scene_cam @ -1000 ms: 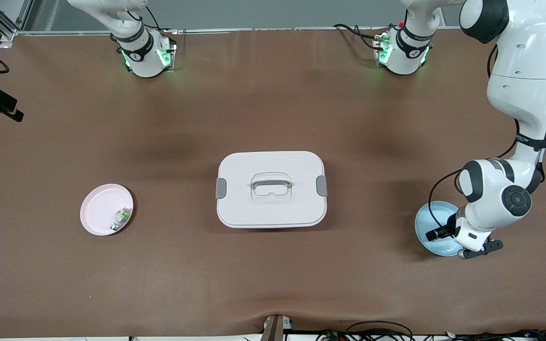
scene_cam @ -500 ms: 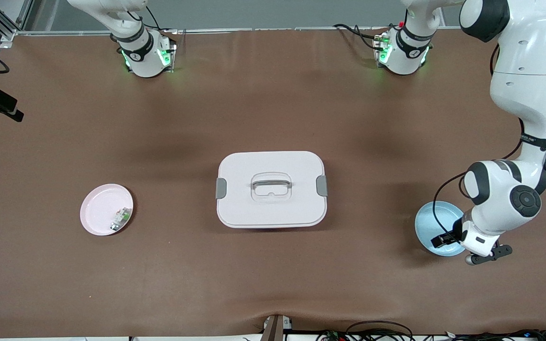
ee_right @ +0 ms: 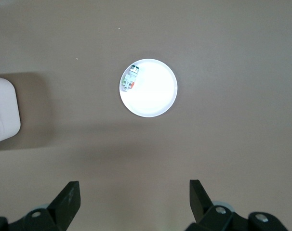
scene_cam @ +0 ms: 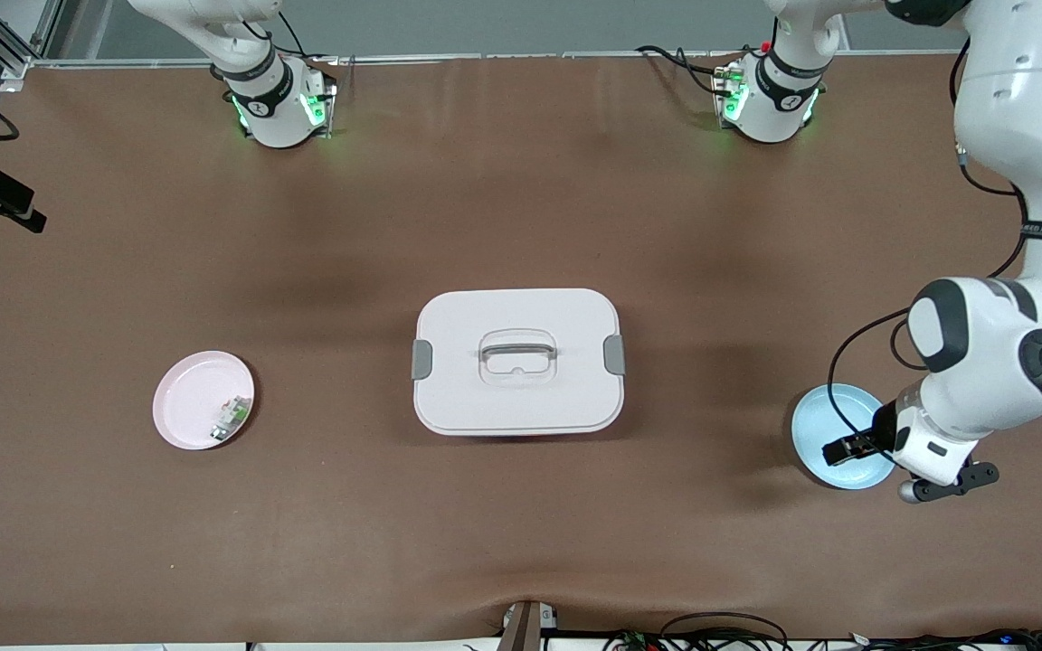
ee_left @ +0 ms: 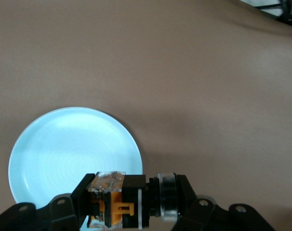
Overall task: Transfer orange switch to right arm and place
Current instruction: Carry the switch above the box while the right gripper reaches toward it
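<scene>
Left gripper (ee_left: 129, 202) clamps the orange switch (ee_left: 118, 201) over the blue plate (ee_left: 64, 144); right gripper (ee_right: 134, 202) spread, waiting high over the pink plate (ee_right: 155, 96); switch prob light, rigid, slick plastic, so pinch its free middle

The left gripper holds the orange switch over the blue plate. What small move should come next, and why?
Probably the left gripper should carry the orange switch from over the blue plate toward the table's middle. Its fingers are shut on the switch, which is clear of the plate. The right gripper hangs open high over the pink plate, so the two are not yet together for the handover.
</scene>
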Controlling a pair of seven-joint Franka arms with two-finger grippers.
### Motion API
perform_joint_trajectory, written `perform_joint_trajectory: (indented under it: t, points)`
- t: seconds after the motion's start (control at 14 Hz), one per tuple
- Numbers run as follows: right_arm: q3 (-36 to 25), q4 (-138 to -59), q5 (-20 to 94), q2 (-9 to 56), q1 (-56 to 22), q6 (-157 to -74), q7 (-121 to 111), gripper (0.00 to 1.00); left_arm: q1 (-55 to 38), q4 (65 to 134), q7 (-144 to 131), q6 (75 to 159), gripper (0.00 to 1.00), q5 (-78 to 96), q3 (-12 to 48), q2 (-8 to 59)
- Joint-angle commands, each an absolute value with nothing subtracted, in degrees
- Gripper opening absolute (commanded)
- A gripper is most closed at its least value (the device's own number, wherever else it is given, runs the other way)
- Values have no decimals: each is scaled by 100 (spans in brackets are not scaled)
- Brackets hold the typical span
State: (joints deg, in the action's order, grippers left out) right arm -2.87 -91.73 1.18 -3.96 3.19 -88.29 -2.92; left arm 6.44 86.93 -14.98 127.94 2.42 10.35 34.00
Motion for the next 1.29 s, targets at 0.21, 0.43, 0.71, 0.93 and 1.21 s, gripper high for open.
perform_joint_trajectory:
  t: [0.21, 0.43, 0.71, 0.93, 1.21]
  points:
    - [-237, -9088, 97, -334, 141, -8552, -281, 100, 668, 8597, -3072, 11402, 0, 703, 1651, 2602]
    - [-229, -9105, 114, -334, -148, -8543, -246, 100, 686, 8157, -4022, 10750, 0, 1018, 2047, 2514]
    - [-229, -9175, 552, -334, -571, -8543, 797, 100, 668, 7911, -5375, 10564, 0, 1345, 2608, 2461]
    - [-229, -9290, 1115, -334, -772, -8639, 1194, 100, 616, 7753, -6727, 10565, 0, 1441, 3180, 2461]
    - [-229, -9404, 1221, -334, -1483, -8999, 2169, 100, 554, 7541, -8593, 10696, 0, 1626, 3839, 2566]
